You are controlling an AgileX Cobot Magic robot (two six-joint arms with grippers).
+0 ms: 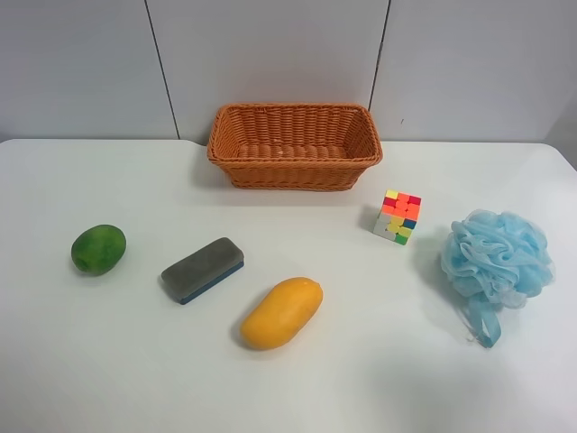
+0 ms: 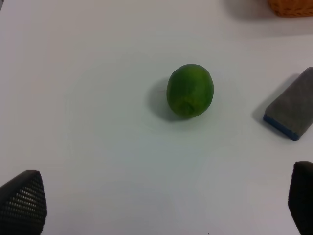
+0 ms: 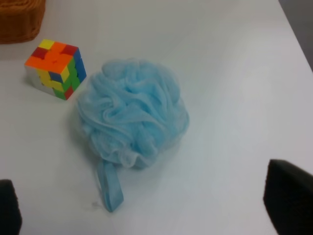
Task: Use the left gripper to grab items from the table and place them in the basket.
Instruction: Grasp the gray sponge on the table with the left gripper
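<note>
Our left hand [image 2: 161, 203] hangs over the white table [image 2: 98, 73], its two black fingertips spread wide and holding nothing. Ahead of it lies a green mango [image 2: 190, 90], well apart from the wicker basket [image 2: 292, 7]. Nearer the basket sits the grey eraser [image 2: 292, 110] on its blue base. Nothing is in the basket yet. We judge the eraser light and stiff, its felt top grippy, so it is best pinched across its narrow width at mid-length. The mango looks smooth and likely to roll. A puzzle cube [image 1: 398, 216] stands near the basket's corner, and a yellow mango [image 1: 281, 313] lies farther off. Our right hand [image 3: 149, 203], also wide and holding nothing, hovers by the soft blue bath puff [image 3: 132, 112].
</note>
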